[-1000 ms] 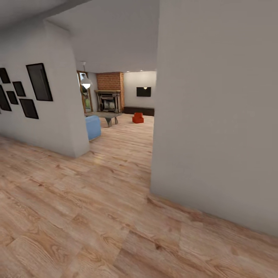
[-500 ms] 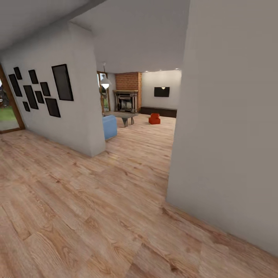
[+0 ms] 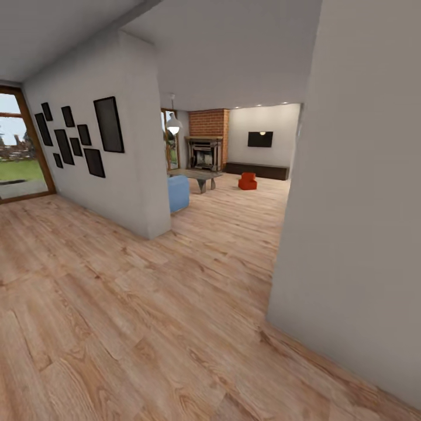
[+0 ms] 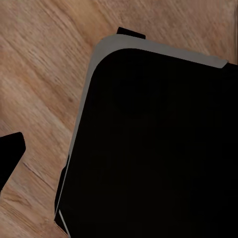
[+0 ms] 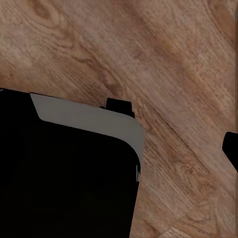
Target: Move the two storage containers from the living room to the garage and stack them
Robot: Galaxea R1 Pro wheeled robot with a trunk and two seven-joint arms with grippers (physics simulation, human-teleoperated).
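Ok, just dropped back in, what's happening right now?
Nothing is being handled yet. The robot is in a hallway on a light wood-plank floor, looking through an opening into the living room with its brick fireplace, wall TV and long dark bench. The orange-red storage containers sit on the floor in front of that bench, far off; they read as one shape from here. A grey wall is close on the robot's right. Both wrist cameras look down at plank floor and the robot's dark base.
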